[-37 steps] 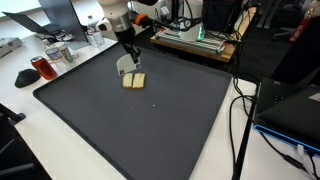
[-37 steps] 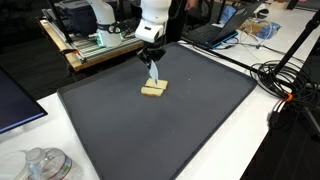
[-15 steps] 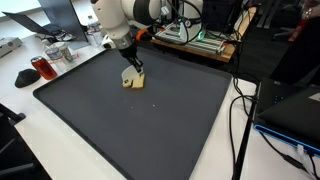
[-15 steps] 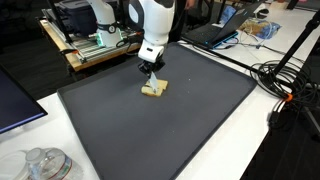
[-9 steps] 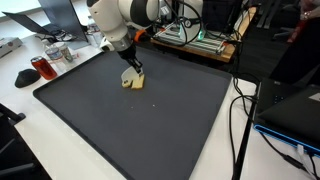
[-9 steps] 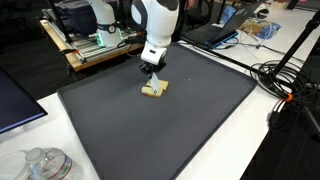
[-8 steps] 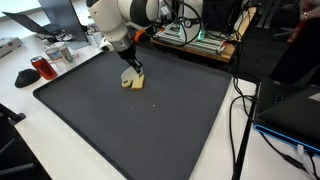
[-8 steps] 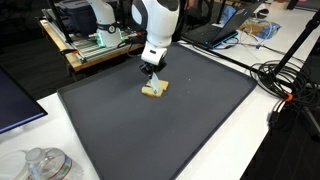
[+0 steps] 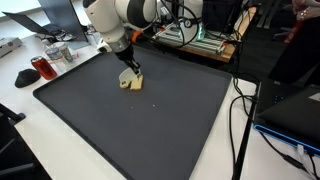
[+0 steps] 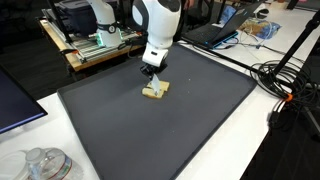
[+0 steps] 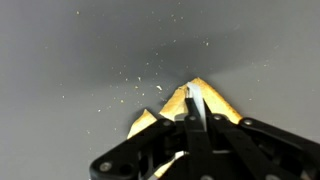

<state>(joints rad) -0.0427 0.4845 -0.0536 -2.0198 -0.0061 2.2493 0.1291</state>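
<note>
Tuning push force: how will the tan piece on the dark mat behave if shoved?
Probably fragile: pale crumbs lie scattered beside the tan piece, so it may shed or break. Likely light, since it looks small and thin. It lies flat on the mat, so it should slide, not roll.

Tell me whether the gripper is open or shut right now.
Shut. In the wrist view the gripper has its fingers closed on a thin white blade, their tips down at the bread on the mat.

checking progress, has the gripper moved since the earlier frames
Yes. The gripper, shut on a thin white blade, has come down toward the bread slices on the dark mat.
</note>
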